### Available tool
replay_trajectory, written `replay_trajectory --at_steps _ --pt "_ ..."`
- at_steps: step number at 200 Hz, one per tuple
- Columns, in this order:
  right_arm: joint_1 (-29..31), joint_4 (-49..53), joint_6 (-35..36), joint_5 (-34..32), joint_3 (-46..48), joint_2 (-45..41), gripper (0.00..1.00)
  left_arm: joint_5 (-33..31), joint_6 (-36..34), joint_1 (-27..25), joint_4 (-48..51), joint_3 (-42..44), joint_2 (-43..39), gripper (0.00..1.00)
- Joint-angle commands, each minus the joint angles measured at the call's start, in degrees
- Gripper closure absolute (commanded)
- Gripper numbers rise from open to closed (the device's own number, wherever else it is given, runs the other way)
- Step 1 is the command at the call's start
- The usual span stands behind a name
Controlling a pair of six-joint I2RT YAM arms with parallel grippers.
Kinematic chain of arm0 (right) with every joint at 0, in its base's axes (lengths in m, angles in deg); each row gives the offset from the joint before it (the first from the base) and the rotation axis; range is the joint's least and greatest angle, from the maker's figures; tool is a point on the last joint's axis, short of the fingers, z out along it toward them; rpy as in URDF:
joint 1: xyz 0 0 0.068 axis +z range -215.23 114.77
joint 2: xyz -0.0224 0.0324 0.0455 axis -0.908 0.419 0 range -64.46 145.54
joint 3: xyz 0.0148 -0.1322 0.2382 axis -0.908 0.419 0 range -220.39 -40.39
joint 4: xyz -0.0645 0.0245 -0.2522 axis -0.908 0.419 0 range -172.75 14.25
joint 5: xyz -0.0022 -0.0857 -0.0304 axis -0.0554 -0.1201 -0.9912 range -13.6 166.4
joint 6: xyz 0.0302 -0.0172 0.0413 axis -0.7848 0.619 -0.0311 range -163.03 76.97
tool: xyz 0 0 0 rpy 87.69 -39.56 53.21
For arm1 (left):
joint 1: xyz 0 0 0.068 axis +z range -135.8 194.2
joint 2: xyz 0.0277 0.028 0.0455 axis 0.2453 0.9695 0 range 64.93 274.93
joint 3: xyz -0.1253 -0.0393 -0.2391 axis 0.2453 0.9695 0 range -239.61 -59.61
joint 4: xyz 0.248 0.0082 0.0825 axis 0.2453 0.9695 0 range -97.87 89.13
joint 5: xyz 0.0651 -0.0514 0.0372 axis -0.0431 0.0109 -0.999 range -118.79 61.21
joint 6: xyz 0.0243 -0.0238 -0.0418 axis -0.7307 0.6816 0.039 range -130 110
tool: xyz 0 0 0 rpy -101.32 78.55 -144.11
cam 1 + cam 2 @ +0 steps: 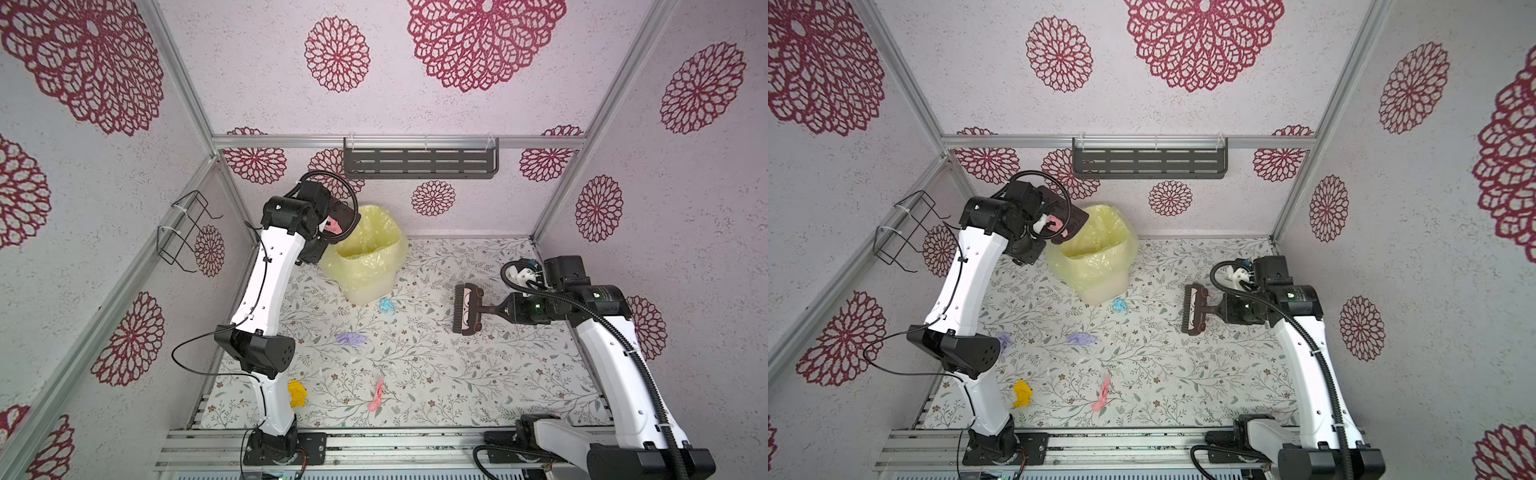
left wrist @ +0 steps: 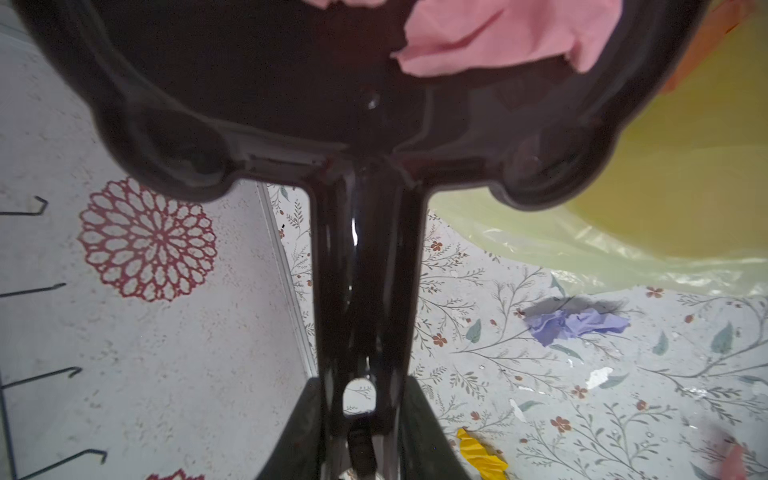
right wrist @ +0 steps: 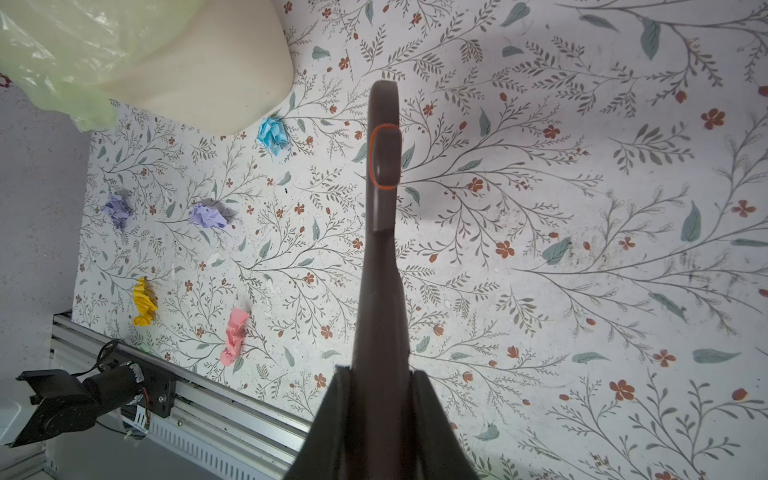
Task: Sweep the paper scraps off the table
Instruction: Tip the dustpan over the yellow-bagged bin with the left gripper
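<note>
The lower middle of both top views is taken up by the flat white table (image 1: 478,374), printed with grey-green vines and small brown flowers. A cream, round-cornered bin (image 1: 370,286) lined with a crinkled, translucent yellow plastic bag (image 1: 374,232) is stood at its far left; what lies inside cannot be made out. A glossy dark-brown plastic dustpan (image 1: 1073,220) with a lobed back edge is gripped by its handle in the narrowly closed left gripper (image 2: 361,399) and raised beside the bin's rim. Crumpled pink paper (image 2: 498,41) is carried in it. A brown bristled hand brush (image 1: 467,309) is clamped by its smooth handle in the tightly closed right gripper (image 3: 380,386).

Five paper scraps are seen on the table:
- a light-blue wad (image 1: 387,305) just beside the bin
- two lilac wads (image 3: 207,217) (image 3: 117,209) nearer the middle and left
- a yellow wad (image 1: 297,392) by the front edge
- a pink wad (image 1: 376,399) by the front edge
</note>
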State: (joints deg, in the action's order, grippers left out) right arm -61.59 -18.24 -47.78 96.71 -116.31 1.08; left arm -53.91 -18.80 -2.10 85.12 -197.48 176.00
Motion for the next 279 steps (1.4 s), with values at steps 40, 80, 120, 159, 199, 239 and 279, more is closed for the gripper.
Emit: replay_trajectory --at_steps 40,80,120,159,199,239,279 --pt "-0.1 -1.1 -2.5 3.9 -1.2 -0.6 1.00 -13.1 -7.6 -4.3 -5.4 -0.5 0.9 1.00" --pt "-0.1 0.1 -2.4 4.2 -1.7 -1.2 1.00 -22.2 -14.2 -7.1 -10.2 4.7 0.7 1.00" --pt "-0.1 0.4 -2.5 4.4 -1.9 -1.8 1.00 -31.0 -21.1 -9.1 -17.4 9.7 -1.1 1.00" --pt "-0.1 0.4 -2.6 4.7 -1.2 -2.4 1.00 -35.4 -26.0 -10.9 -22.5 11.6 -2.5 1.00" --pt "-0.1 0.3 -2.5 5.1 -0.6 -2.8 1.00 -35.3 -25.4 -11.2 -22.4 12.7 -3.7 1.00" --pt "0.0 -0.7 -2.7 6.6 1.3 -3.3 1.00 -32.0 -20.3 -11.1 -19.6 9.3 -4.1 1.00" --pt "0.9 -2.0 -3.5 8.4 3.7 -4.3 1.00 -23.8 -11.7 -11.0 -17.8 9.7 -7.3 1.00"
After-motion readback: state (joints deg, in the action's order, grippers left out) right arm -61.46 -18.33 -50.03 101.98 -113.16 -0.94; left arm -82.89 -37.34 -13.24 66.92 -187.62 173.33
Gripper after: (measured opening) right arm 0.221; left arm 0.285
